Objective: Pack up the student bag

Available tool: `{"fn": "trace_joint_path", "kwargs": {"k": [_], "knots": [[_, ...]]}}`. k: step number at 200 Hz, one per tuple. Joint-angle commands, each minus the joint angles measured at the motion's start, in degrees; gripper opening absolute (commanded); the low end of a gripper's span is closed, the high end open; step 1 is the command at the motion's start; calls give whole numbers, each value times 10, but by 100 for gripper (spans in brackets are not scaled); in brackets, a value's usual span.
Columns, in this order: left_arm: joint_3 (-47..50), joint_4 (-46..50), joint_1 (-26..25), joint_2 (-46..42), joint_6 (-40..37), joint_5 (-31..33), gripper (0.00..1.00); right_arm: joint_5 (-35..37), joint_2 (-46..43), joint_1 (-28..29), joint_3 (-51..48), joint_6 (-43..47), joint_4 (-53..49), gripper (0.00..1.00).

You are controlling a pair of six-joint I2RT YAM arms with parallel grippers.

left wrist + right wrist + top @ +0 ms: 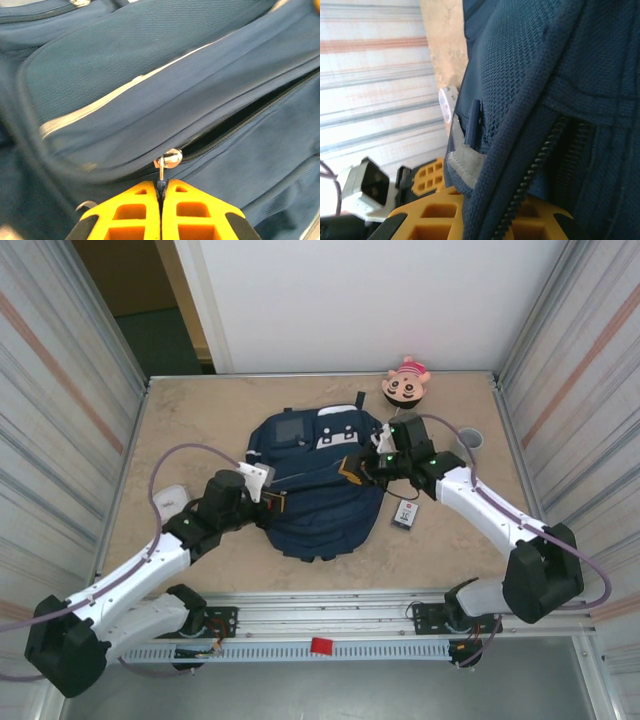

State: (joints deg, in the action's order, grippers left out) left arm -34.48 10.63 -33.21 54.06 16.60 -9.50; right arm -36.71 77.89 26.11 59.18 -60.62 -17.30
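Sandy tabletop (200, 410) is carrying the student bag (320, 520), lying flat between both sets of fingers. The left gripper (161, 189) is pinching the zipper pull (168, 159) at its tips, fingers pressed together. The right gripper (487, 210) is clamping bag fabric beside the zip teeth (540, 155). I'd be pulling straight along the track against that anchor.

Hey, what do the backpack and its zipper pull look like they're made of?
The backpack looks like woven synthetic fabric, matte navy; a fine mesh-like weave shows up close. The zipper pull is probably metal, silvery and shiny, since it catches a bright glint. I can't tell which metal.
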Motion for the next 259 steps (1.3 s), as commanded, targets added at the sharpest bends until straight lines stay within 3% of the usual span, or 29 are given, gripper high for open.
{"fn": "trace_joint_path", "kwargs": {"k": [1, 38, 75, 99, 136, 173, 194, 213, 259], "knots": [[-6, 52, 56, -11, -27, 47, 0, -86, -11, -38, 48, 97, -64, 0], [-1, 51, 113, 11, -39, 41, 0, -141, 10, -54, 72, 137, -87, 0], [5, -25, 123, 54, -65, 34, 3, -184, 32, -49, 102, 169, -109, 0], [-28, -38, 124, 90, -85, 21, 19, -176, 42, -48, 113, 169, -112, 0], [-39, -55, 123, 34, -185, -99, 61, -166, 54, -48, 108, 135, -74, 0], [-48, -21, 97, -18, -365, -200, 77, -164, 59, -43, 111, 124, -59, 0], [-61, -10, 22, 3, -457, -149, 83, -165, 64, -38, 113, 124, -58, 0], [-90, -13, -34, 61, -483, -84, 87, -164, 66, -34, 112, 123, -57, 0], [-140, -98, -51, 190, -428, 30, 83, -171, 66, -28, 114, 121, -55, 0]]}}
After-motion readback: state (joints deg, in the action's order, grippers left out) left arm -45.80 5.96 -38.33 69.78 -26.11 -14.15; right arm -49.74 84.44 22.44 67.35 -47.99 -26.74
